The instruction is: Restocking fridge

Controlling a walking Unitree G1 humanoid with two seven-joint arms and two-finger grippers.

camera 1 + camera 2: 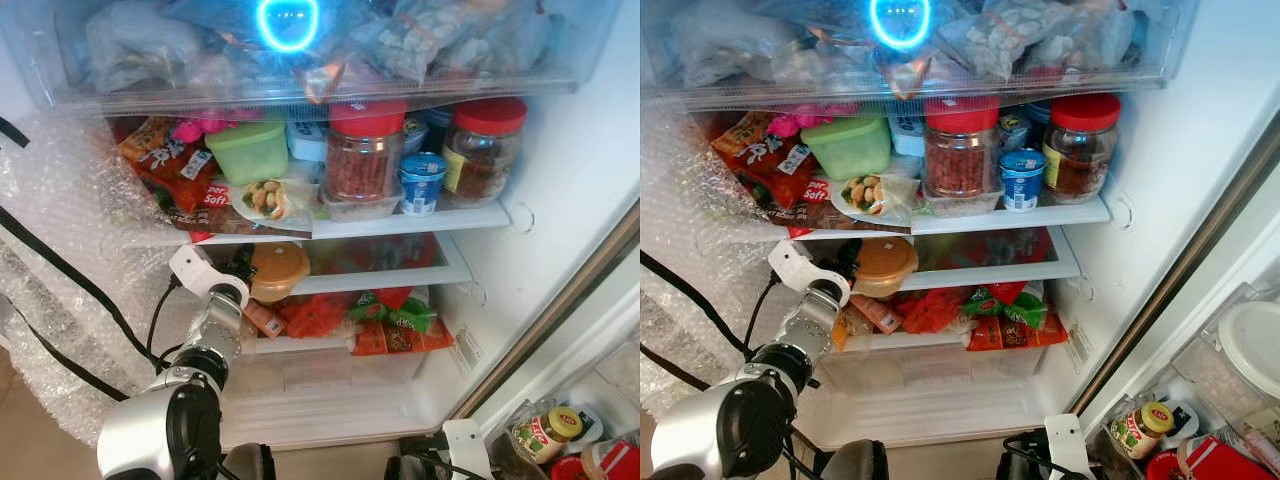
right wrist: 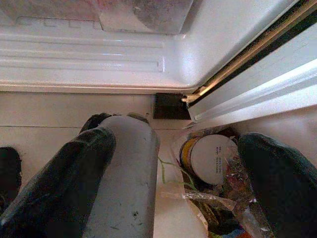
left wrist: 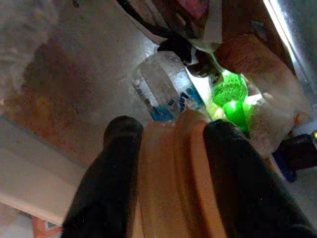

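Observation:
The fridge stands open before me. My left arm (image 1: 215,335) reaches onto the middle glass shelf (image 1: 400,275). In the left wrist view my left gripper (image 3: 171,134) is shut on an orange lidded container (image 3: 171,183), one black finger on each side. The same container (image 1: 280,270) sits at the left end of that shelf. Low by the fridge's base, my right gripper (image 2: 176,139) is open, its fingers (image 2: 74,168) wide apart, and its white wrist (image 1: 462,445) shows at the bottom.
The upper shelf (image 1: 470,218) carries two red-lidded jars (image 1: 362,150), a green box (image 1: 250,150), a yoghurt cup (image 1: 421,183) and snack packs. Bubble wrap (image 1: 60,230) lines the left. A water bottle (image 3: 163,89) lies behind the container. Door rack jars (image 1: 545,430) stand right.

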